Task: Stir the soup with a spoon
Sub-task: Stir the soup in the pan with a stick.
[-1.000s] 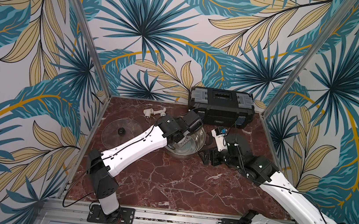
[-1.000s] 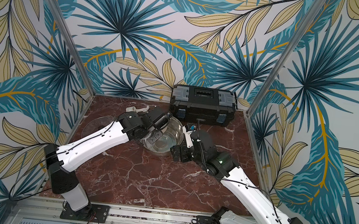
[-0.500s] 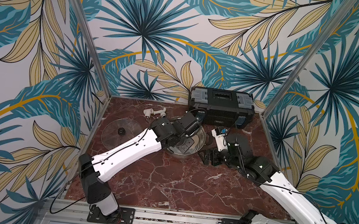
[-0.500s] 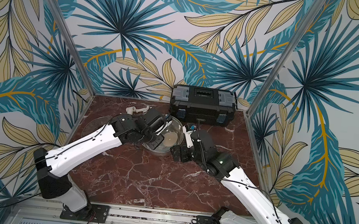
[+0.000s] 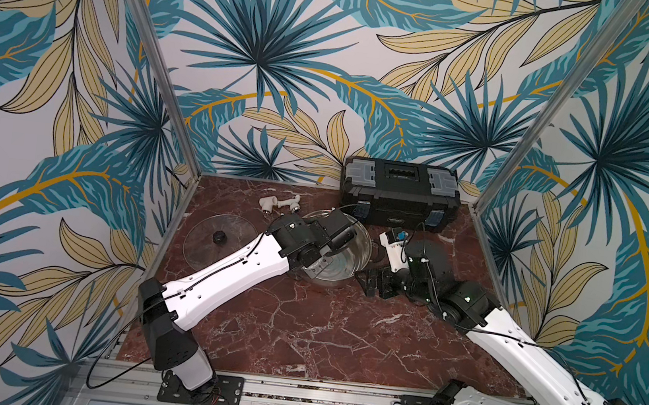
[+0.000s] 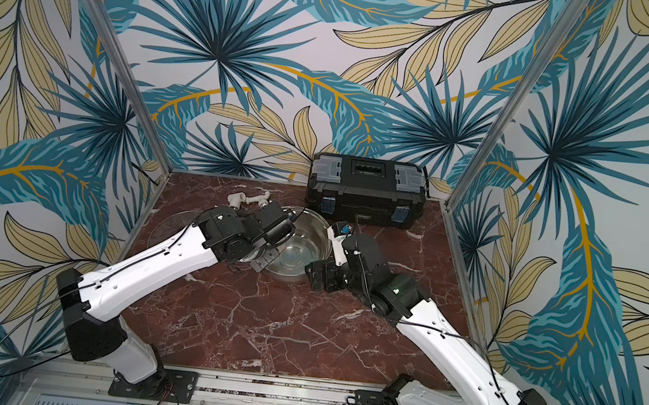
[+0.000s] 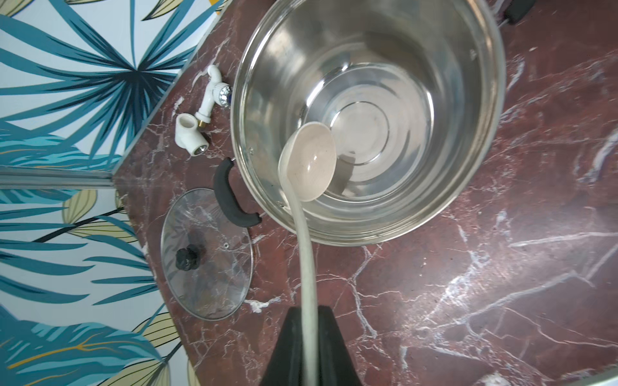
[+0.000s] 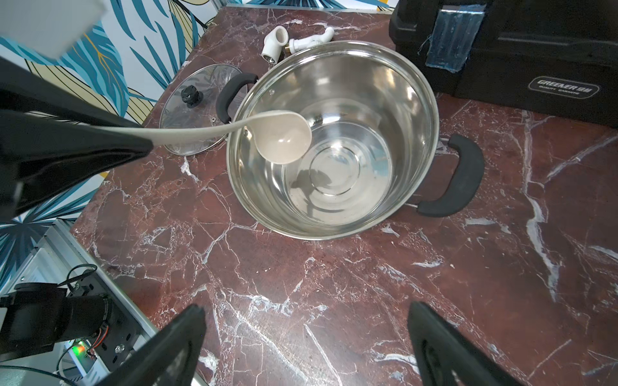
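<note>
Since a second ago the left arm has swung toward the table's left edge. Its wrist has pulled back from over the middle of the steel pot (image 5: 343, 264) to the pot's left rim, while the right arm has kept its place. The left gripper (image 7: 310, 314) is clamped on the slim handle of the cream spoon (image 7: 309, 163), jaws pressed together around it. The handle slopes down over the rim by the pot's left black handle (image 7: 234, 197). The spoon's deep round bowl hangs inside the pot on its left side and casts a shadow on the shiny bottom; whether it touches the metal I cannot tell.

The right gripper (image 8: 306, 334) hovers just beside the pot's right front, over bare red marble table (image 5: 299, 333), with its jaws wide apart and holding nothing.

A glass lid (image 5: 218, 241) with a black knob lies flat near the left edge, just beside the pot. White pipe fittings (image 5: 279, 204) lie behind it, near the back edge. A black toolbox (image 5: 398, 195) stands against the back edge, close behind the pot.
</note>
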Available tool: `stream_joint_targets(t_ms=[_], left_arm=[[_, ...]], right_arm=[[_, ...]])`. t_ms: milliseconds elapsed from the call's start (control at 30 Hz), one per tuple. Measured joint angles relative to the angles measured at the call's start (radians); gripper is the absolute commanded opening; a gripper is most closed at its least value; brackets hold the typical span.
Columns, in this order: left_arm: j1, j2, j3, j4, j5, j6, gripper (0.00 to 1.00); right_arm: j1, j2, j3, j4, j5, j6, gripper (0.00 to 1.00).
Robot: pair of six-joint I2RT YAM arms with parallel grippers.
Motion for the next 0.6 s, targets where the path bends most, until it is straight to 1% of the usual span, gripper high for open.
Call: stream_joint_targets(t_ms=[100, 200, 300, 433, 600], left_arm=[[0.003, 0.027, 0.002, 0.035, -0.029, 0.023, 0.00], [0.003, 0.038, 0.006, 0.099, -0.026, 0.042, 0.00], [0.002, 0.038, 0.017, 0.162, 0.017, 0.052, 0.00], [-0.005, 0.038, 0.036, 0.221, 0.108, 0.054, 0.00], [-0.008, 0.038, 0.039, 0.216, 0.216, 0.035, 0.00]], right_arm=[[0.000, -0.004, -0.002, 0.000, 0.000, 0.000, 1.00], [0.000, -0.011, -0.007, -0.001, 0.003, 0.003, 0.99], [0.000, -0.018, -0.007, -0.002, 0.004, 0.003, 0.99], [0.000, -0.027, -0.007, -0.005, 0.008, 0.003, 1.00], [0.000, -0.033, -0.007, -0.009, 0.012, 0.003, 1.00]])
